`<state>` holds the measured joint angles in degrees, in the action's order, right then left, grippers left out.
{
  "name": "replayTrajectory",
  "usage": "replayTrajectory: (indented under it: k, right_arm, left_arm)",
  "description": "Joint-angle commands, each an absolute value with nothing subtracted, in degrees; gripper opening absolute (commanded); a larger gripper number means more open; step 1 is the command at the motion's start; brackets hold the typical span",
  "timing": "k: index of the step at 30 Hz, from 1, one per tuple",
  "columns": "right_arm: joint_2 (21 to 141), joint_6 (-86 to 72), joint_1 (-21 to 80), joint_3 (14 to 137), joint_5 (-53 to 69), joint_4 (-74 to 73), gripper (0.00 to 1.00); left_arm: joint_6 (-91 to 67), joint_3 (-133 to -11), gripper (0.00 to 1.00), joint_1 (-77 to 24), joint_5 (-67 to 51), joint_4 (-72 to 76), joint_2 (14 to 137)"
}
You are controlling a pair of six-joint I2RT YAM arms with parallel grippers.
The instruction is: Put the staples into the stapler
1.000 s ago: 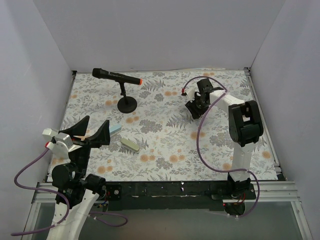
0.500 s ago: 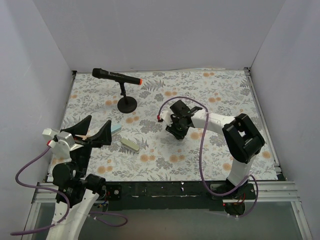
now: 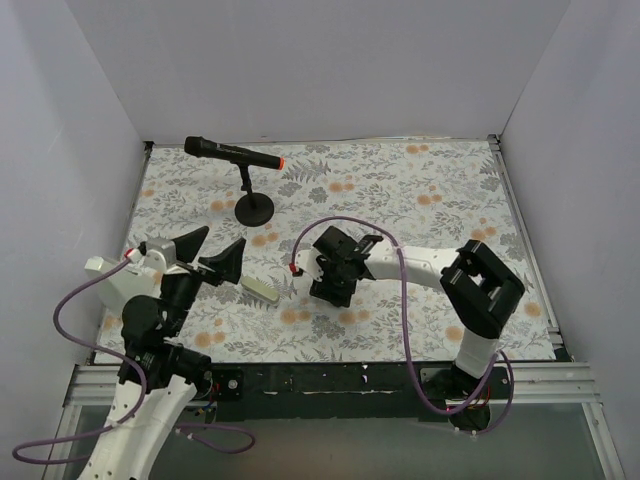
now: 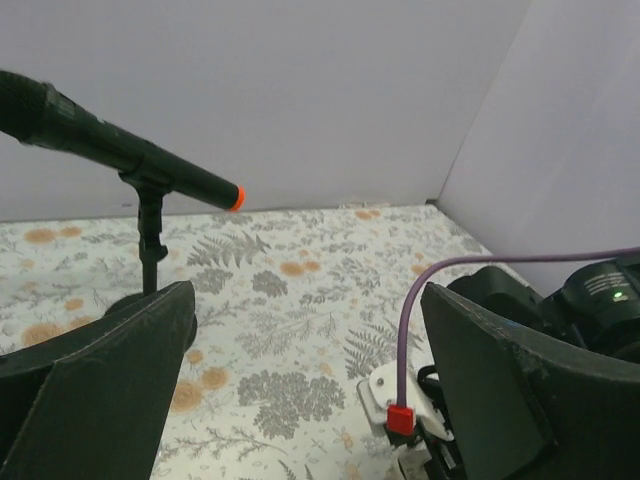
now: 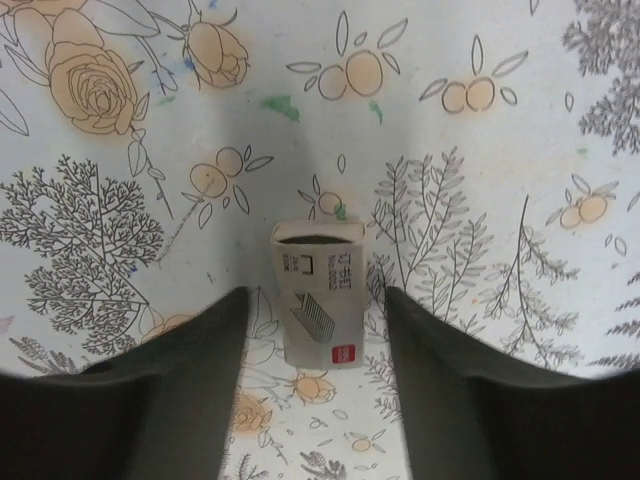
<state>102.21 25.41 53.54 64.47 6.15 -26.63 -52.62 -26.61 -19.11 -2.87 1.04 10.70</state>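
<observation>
The staples' small whitish box [image 5: 318, 295] lies flat on the flowered cloth, its open end pointing away from the camera. My right gripper [image 5: 315, 300] is open and straddles the box, with a gap of cloth between each finger and the box. From above, the right gripper [image 3: 328, 288] hangs low over the middle of the table and covers the box. The pale olive-green stapler [image 3: 262, 290] lies on the cloth just left of it. My left gripper [image 3: 226, 238] is wide open and raised above the table's left side, holding nothing. No loose block of staples shows.
A black microphone [image 3: 235, 153] on a round-footed stand [image 3: 254, 208] stands at the back left and also shows ahead of the left gripper [image 4: 308, 300]. Grey walls close in the table on three sides. The right arm's purple cable [image 3: 350, 222] loops above the cloth.
The right arm has moved from a little further right and back to the table's middle, staying low, and is now over the staples box. The left gripper has shifted a little right and forward, staying open.
</observation>
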Motion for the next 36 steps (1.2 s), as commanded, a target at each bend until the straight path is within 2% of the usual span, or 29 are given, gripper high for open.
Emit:
replayTrajectory:
  k: [1,4,6,9,15,18,22,29,36]
  right_arm:
    - [95.0,24.4,53.4,63.1,6.5,-27.5,0.73]
    - [89.0,21.6,53.4,61.7,3.5,-25.4,0.86]
    - [85.8,17.0,53.0,59.1,0.4,-22.7,0.88]
    - [78.2,4.7,50.2,52.8,-5.7,-15.9,0.98]
    - [62.8,-17.5,40.5,37.1,-1.6,-5.6,0.98]
    - [56.4,-27.2,37.7,31.7,1.1,-0.5,0.95]
    - [50.6,-36.6,37.4,23.3,0.4,6.2,0.83]
    - [51.1,-43.6,37.4,20.0,2.2,9.7,0.79]
    - [54.6,-46.7,37.4,17.6,5.4,15.6,0.7]
  left_arm:
    - [-53.2,-29.3,0.98,-19.3,-6.6,-1.9,18.4]
    - [-53.9,-33.3,0.98,-19.2,-9.4,-3.2,27.5]
    - [-51.4,-36.0,0.98,-19.2,-13.1,-4.9,32.6]
    - [-45.4,-41.6,0.98,-19.5,-22.7,-7.0,43.4]
    - [-34.2,-46.8,0.98,-23.5,-28.4,-7.8,57.4]
    - [-25.7,-48.2,0.98,-28.5,-28.1,-9.4,62.0]
    - [-15.8,-49.3,0.98,-32.7,-29.3,-12.1,66.7]
    - [-4.6,-50.0,0.98,-40.3,-25.2,-13.3,74.4]
    - [-2.8,-49.3,0.78,-44.5,-26.0,-11.1,82.5]
